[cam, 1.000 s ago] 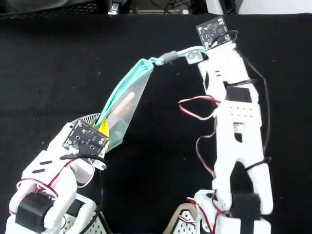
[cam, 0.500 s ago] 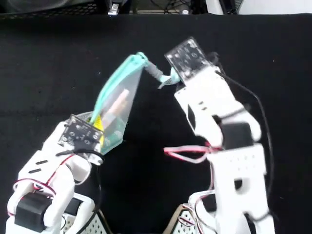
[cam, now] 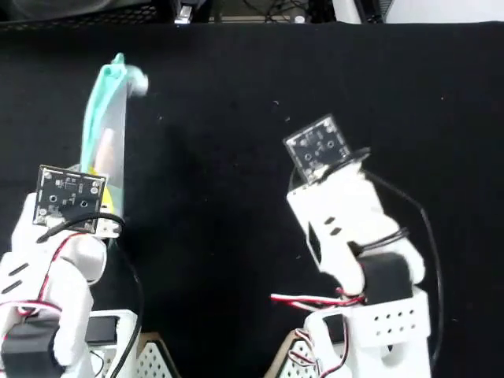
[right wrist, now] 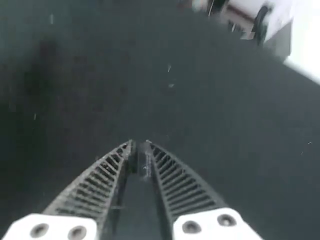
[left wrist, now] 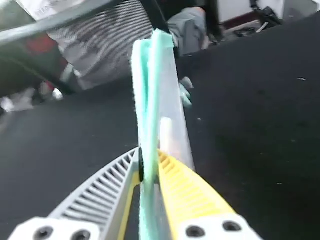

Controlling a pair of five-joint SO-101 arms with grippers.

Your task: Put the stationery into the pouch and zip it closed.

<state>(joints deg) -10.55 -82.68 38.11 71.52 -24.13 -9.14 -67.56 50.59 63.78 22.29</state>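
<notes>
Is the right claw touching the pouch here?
Apart. In the high view the pouch is in the left claw, with bare table between it and the right arm; the right claw is shut on nothing.

Wide passage over middle of table (cam: 213, 157), pouch (cam: 106, 134) (edge-up) blocking far left

The left arm (cam: 47, 268) rises from the lower left corner of the high view, its wrist held level near the left edge. The left gripper (left wrist: 149, 161) has its grey and yellow fingers pressed tight on the edge of the pouch (left wrist: 162, 100). The right arm (cam: 354, 236) stands folded right of centre in the lower half, wrist tilted toward the upper left. The right gripper (right wrist: 139, 145) has its fingers drawn together with nothing between them.
</notes>
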